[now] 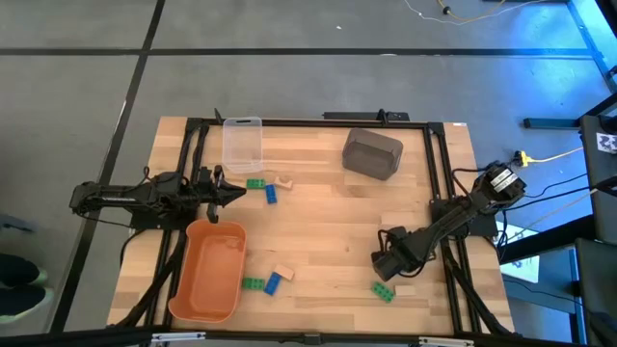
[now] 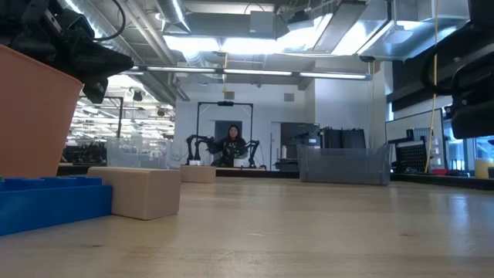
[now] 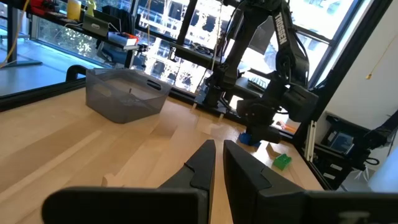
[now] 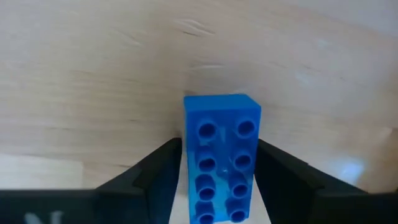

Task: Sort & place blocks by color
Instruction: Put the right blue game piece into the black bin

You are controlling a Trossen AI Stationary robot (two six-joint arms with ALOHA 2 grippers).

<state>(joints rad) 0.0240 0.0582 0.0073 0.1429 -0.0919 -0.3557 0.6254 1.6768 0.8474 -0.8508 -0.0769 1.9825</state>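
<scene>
The right gripper (image 4: 221, 163) is low over the near right part of the pale wooden desk (image 1: 328, 222). A small blue studded plastic brick (image 4: 221, 158) stands between its fingers (image 4: 152, 171), which flank the brick's long sides; its long axis runs straight out along them. I cannot tell if the pads are pressing yet. A green brick (image 1: 384, 290) lies just beside. The left gripper (image 3: 218, 163), fingers nearly together and empty, waits at the left by the orange plastic tub (image 1: 183, 289).

two matte black jointed arms with black cables, each ending in a pincer of flat, dark tapered fingers (image 3: 202, 165).
</scene>
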